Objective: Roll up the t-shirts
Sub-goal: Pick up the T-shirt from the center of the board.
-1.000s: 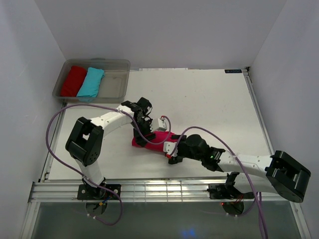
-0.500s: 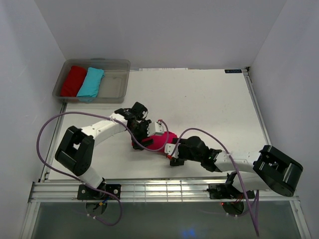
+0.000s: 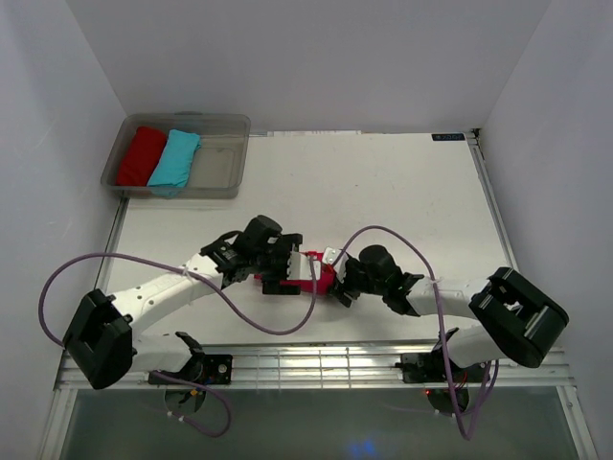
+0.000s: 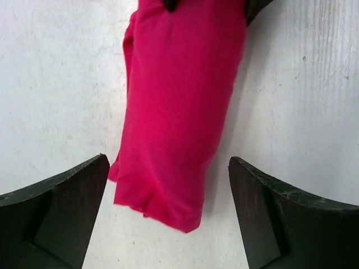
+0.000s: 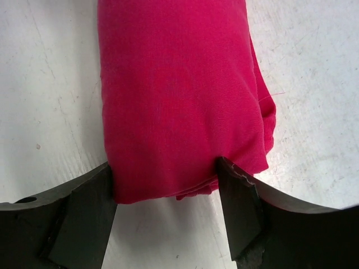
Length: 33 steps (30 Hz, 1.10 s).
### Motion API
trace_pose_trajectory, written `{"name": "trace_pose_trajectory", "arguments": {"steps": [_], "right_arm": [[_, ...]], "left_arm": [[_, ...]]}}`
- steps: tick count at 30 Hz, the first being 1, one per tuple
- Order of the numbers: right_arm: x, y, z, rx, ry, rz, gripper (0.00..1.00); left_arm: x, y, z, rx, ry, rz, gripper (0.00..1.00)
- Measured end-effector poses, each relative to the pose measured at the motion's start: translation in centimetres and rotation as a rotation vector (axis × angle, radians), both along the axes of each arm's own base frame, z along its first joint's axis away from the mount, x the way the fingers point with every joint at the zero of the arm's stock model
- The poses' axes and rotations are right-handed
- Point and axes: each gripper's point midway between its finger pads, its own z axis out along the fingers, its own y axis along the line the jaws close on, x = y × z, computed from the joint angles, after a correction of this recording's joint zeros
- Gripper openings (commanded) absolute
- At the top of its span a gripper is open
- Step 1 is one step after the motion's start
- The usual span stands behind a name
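Gripping the rolled t-shirt (image 5: pixel 179 101)
Right fingers (image 5: pixel 241 207) pinch one end; left fingers (image 4: pixel 61 213), spread, should close evenly round the other.

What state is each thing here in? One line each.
magenta t-shirt, rolled into a tube
left gripper, open around one end
right gripper, shut on the other end
clear bin, holding two bundles
red cloth bundle, rolled, inside it
turquoise cloth bundle, rolled, inside it

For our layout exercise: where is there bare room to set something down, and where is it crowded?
Free: the far table right of the bin, out to its right edge; also the bin's right end. Crowded: the middle, where the left gripper straddles and the right gripper grips the t-shirt.
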Motion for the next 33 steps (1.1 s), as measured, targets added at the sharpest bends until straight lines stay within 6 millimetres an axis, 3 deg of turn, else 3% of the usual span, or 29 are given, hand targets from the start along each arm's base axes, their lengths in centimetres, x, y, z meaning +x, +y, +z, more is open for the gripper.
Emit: {"name": "trace_pose_trajectory", "arguments": {"steps": [4, 7, 14, 20, 28, 33], "right_arm": [[0.2, -0.1, -0.2, 0.031, 0.076, -0.039, 0.72], [0.4, -0.3, 0.0, 0.062, 0.118, -0.063, 0.72], [0.3, -0.7, 1.8, 0.126, 0.122, -0.081, 0.73], [-0.1, -1.0, 1.9, 0.135, 0.139, -0.086, 0.74], [0.2, -0.8, 7.1, 0.262, 0.058, -0.066, 0.77], [-0.3, -2.2, 8.5, 0.261, 0.049, -0.081, 0.78]], "left_arm": [[-1.2, -0.9, -2.8, 0.051, -0.050, -0.044, 0.98], [-0.8, -0.7, -4.8, 0.104, -0.065, -0.027, 0.98], [2.2, -2.0, -6.1, 0.143, -0.082, 0.044, 0.98], [2.4, -2.1, -6.8, 0.158, -0.049, 0.058, 0.98], [1.5, -2.6, -8.0, 0.192, 0.081, 0.072, 0.98], [1.8, -3.0, -7.9, 0.176, 0.131, 0.110, 0.98]]}}
